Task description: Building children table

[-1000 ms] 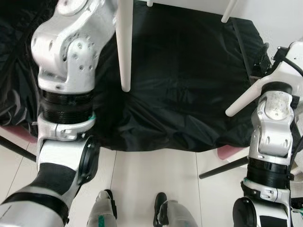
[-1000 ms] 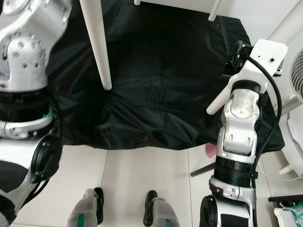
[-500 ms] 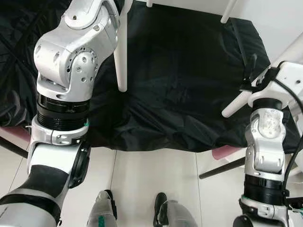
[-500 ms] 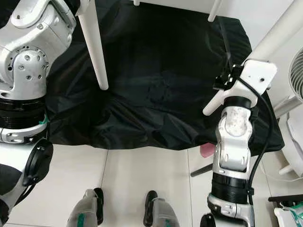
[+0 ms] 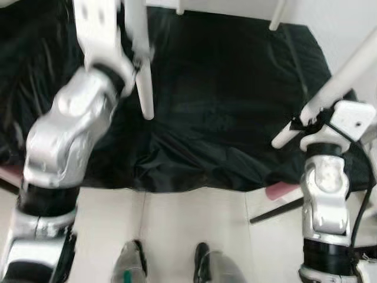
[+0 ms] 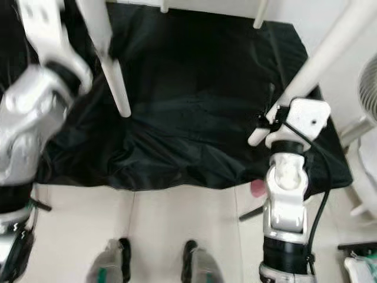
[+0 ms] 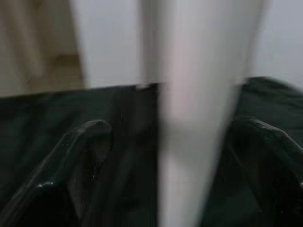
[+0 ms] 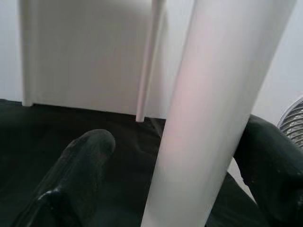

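A small white children's table stands over a crumpled black plastic sheet (image 5: 224,118) spread over a work table on a pale tiled floor (image 5: 194,230), but its top is cut off by the upper edge of the head views, so only its four tapered round white legs can be seen. The near-left white table leg (image 5: 143,82) hangs down beside the raised silver left arm, its rounded foot just above or on the black sheet; blur makes contact hard to judge. In the left wrist view that leg (image 7: 199,142) runs between the two black fingers (image 7: 71,165) of the left gripper (image 7: 189,179), which are spread to either side of it, though the picture is too smeared to tell whether the pads touch it. The near-right white table leg (image 6: 318,65) slants across the right side of the head views, its lower end (image 5: 285,137) poking out past the right arm's white wrist housing. In the right wrist view this leg (image 8: 213,118) passes between the fingers (image 8: 75,175) of the right gripper (image 8: 189,189), which also stand apart around it, with a gap visible on one side. The two far white legs (image 5: 277,15) show only as short stubs at the top edge, and one thin far leg (image 8: 149,61) appears before a white wall. The robot's feet (image 5: 200,265) stand blurred on the tiles, and a white fan (image 6: 368,82) is half cropped at the right
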